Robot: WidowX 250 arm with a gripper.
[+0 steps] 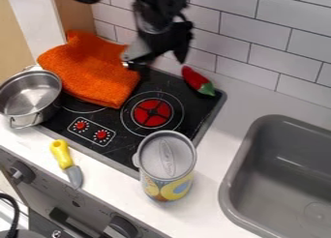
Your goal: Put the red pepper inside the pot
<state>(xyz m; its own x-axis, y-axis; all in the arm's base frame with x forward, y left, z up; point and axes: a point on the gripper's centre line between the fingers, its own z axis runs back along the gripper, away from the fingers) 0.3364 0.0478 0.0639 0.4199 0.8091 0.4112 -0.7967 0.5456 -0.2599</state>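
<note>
My gripper (157, 61) hangs over the back of the stove, near the tiled wall, with its fingers spread open and nothing visible between them. To its right and a little lower in the view, the red pepper (193, 78) lies at the back right edge of the black stove top, its green stem end pointing toward the lower right. The gripper and pepper look apart. At the far left stands the silver pot (30, 93), upright and without a lid; its visible inside holds nothing.
An orange cloth (95, 70) lies between the pot and gripper. A tall can (167, 164) stands at the stove's front right. A yellow-handled knife (62, 155) rests on the front counter. The grey sink (244, 150) is at right, and the tiled wall (259, 51) runs behind.
</note>
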